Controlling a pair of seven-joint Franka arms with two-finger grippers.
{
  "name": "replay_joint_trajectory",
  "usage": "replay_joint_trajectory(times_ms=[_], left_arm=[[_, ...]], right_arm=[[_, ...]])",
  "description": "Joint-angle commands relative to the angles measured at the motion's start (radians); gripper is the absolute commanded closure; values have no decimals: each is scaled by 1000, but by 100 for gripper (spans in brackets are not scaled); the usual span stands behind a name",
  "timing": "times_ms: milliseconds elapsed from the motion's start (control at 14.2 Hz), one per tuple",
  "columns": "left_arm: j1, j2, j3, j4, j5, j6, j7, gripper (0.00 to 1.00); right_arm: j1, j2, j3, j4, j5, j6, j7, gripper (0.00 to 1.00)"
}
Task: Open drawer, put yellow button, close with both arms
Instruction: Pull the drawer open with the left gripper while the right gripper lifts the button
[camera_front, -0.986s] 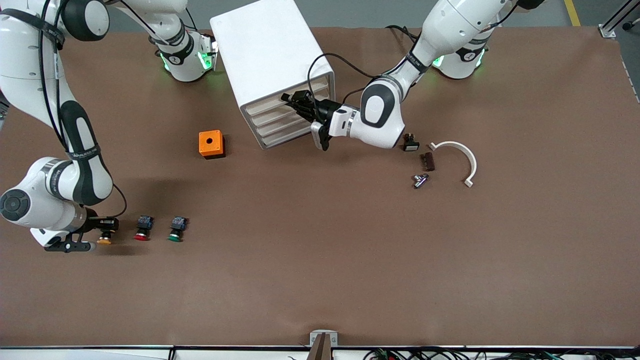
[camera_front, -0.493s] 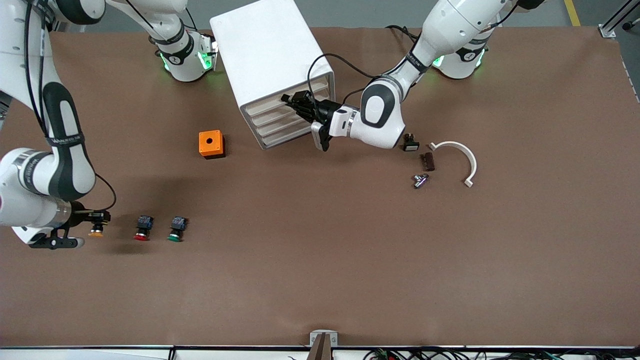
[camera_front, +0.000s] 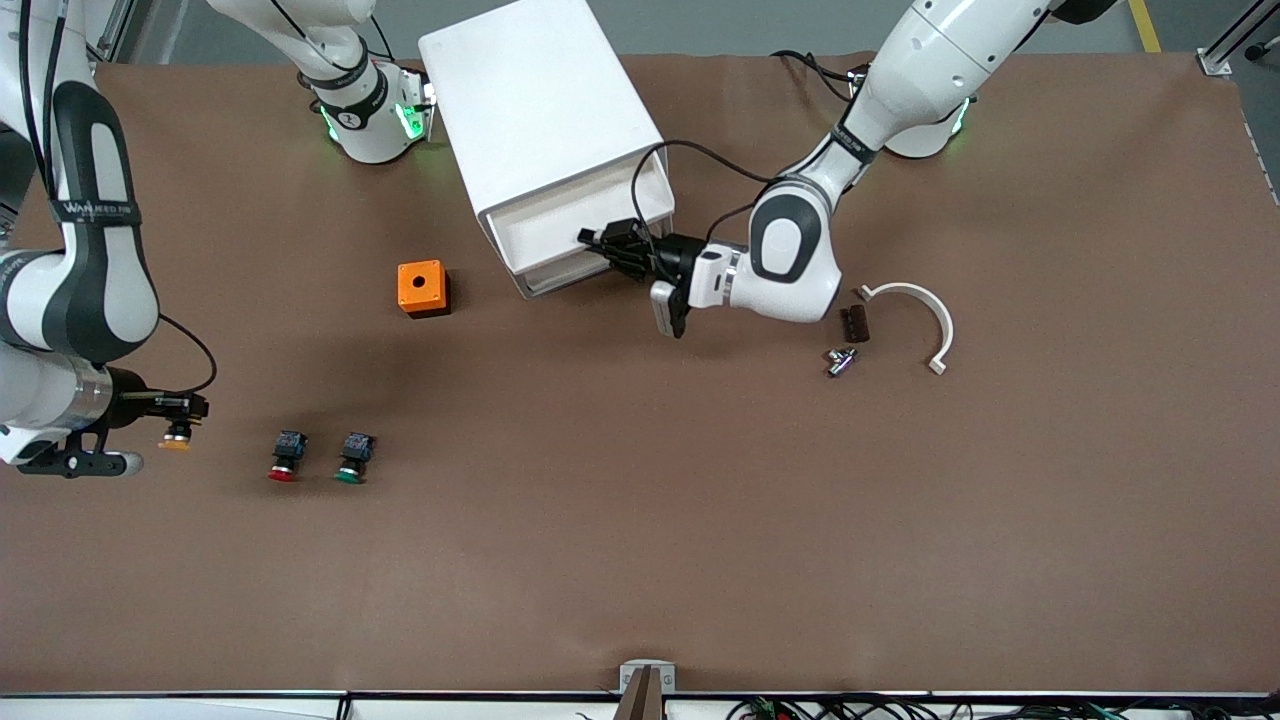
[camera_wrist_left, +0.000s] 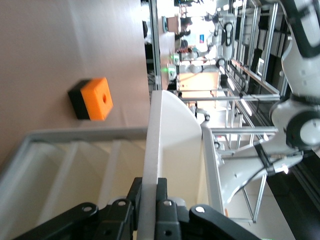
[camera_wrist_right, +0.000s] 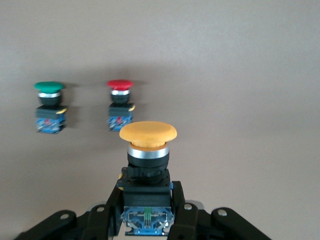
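While top drawer (camera_front: 560, 232) stands pulled out of cabinet (camera_front: 535, 100), we see left gripper (camera_front: 600, 243) clamped on its front edge. Wide bare table (camera_front: 650, 520) nearer camera. Right gripper (camera_front: 185, 408) pinches yellow button (camera_front: 176, 436) by its body — lifted over right arm's end of table, beside red button (camera_front: 284, 456) and green button (camera_front: 352, 457). Orange cube (camera_front: 421, 288) beside cabinet.

Drawer drawn out, button lifted away

We see the left gripper (camera_front: 600, 243) has pulled the drawer (camera_front: 560, 225) out of the cabinet (camera_front: 535, 110), hiding a small black part beside its arm, while the right gripper (camera_front: 185, 408) has raised the yellow button (camera_front: 176, 436) off the table (camera_front: 640, 520).
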Motion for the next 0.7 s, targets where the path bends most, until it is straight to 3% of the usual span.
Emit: replay_joint_trajectory(times_ms=[0,634], left_arm=[[6,41,28,78,30,16,-33,96],[4,91,118,182,39,16,-36,95]], right_arm=[[54,-88,-2,-28,9,-76,98,65],[351,-277,-1,-23,9,-268,637,66]])
